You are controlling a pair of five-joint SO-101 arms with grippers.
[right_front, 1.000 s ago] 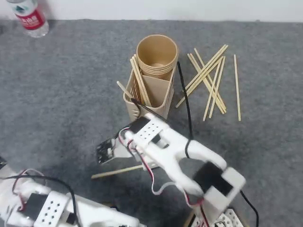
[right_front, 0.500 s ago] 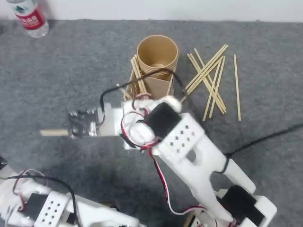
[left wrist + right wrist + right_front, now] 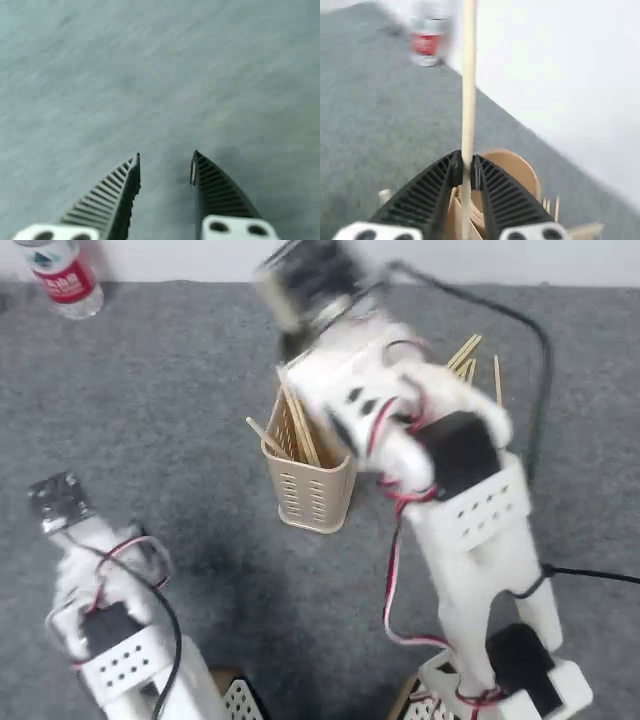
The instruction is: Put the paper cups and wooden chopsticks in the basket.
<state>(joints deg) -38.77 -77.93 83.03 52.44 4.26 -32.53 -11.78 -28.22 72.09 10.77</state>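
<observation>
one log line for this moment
right gripper: shut on chopstick, above basket | left gripper: open, over carpet | loose chopsticks: on carpet

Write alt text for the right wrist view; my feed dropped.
The right end effector is shut on a wooden chopstick that sticks out past its tips, with the open rim of the paper cups just beyond. Farther off are grey table cover, a red-labelled bottle and a white wall.

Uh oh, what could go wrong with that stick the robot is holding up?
The right claw pinches the chopstick with a long part past its tips, so it might tilt or slip. It hangs over the basket, where the paper cups and chopsticks already inside leave little room; it may bump them and bounce out.
</observation>
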